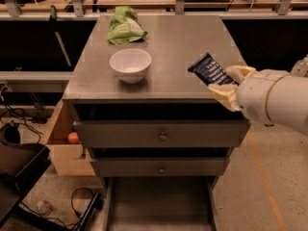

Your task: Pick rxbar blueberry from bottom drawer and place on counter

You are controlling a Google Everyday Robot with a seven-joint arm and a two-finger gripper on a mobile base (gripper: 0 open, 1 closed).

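The rxbar blueberry (208,69) is a dark navy bar with white lettering, tilted, held over the right part of the counter (168,47). My gripper (229,83), with cream fingers on a white arm coming from the right, is shut on the bar's right end, above the counter's front right corner. The bottom drawer (159,203) is pulled open at the foot of the cabinet and its grey floor shows nothing in it.
A white bowl (130,64) stands left of centre on the counter and a green snack bag (124,26) lies at its back left. Two shut knobbed drawers (161,134) sit under the top. A wooden box with an orange ball (72,137) stands left of the cabinet.
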